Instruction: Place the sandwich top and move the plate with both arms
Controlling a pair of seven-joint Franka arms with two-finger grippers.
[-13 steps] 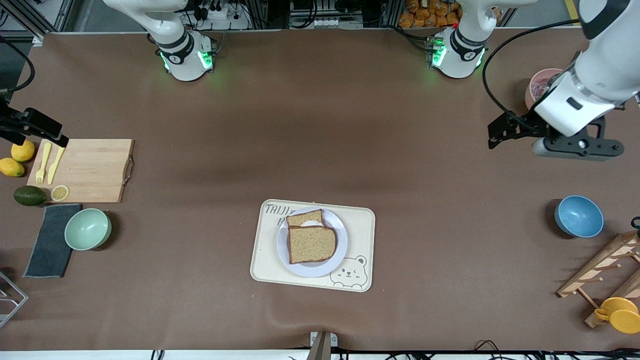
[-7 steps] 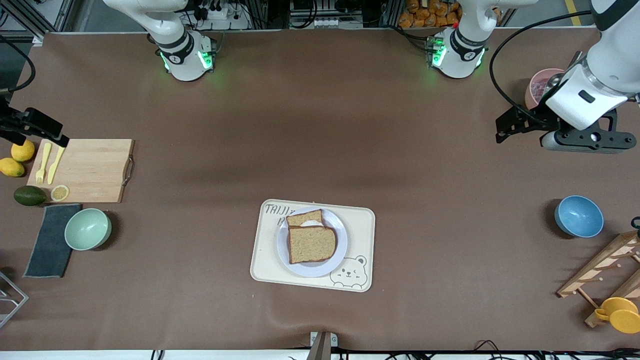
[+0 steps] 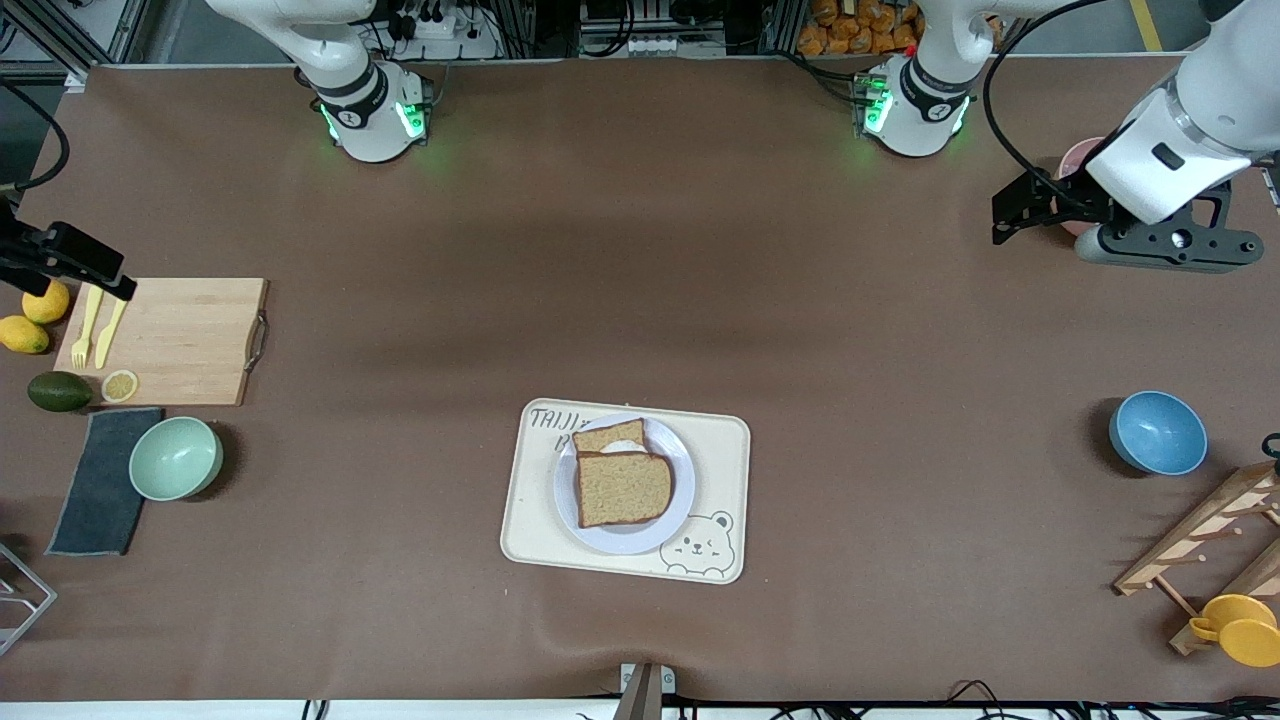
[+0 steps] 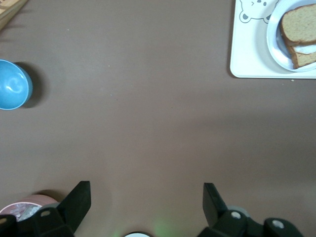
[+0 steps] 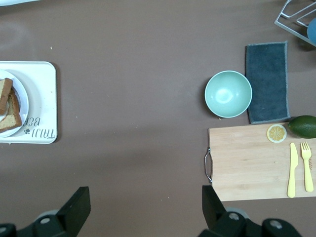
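The sandwich top (image 3: 622,488), a plain tan slice, lies on the plate (image 3: 680,470), overlapping a second slice (image 3: 610,437) with white egg showing between them. The plate rests on a cream bear-printed tray (image 3: 720,440) at mid-table, close to the front camera. My left gripper (image 3: 1003,222) hangs open and empty beside a pink cup (image 3: 1072,158) at the left arm's end; its wrist view shows the gripper (image 4: 145,197), plate (image 4: 274,34) and sandwich top (image 4: 298,23). My right gripper (image 3: 112,276) hangs open and empty above the cutting board's (image 3: 180,340) edge, also seen in its own wrist view (image 5: 145,200).
A blue bowl (image 3: 1157,432), wooden rack (image 3: 1200,540) and yellow cup (image 3: 1240,628) sit at the left arm's end. At the right arm's end are a green bowl (image 3: 176,457), grey cloth (image 3: 100,480), lemons (image 3: 24,334), an avocado (image 3: 58,391) and yellow cutlery (image 3: 98,325) on the board.
My left arm has shifted slightly toward the pink cup. The right arm and the plate have barely moved.
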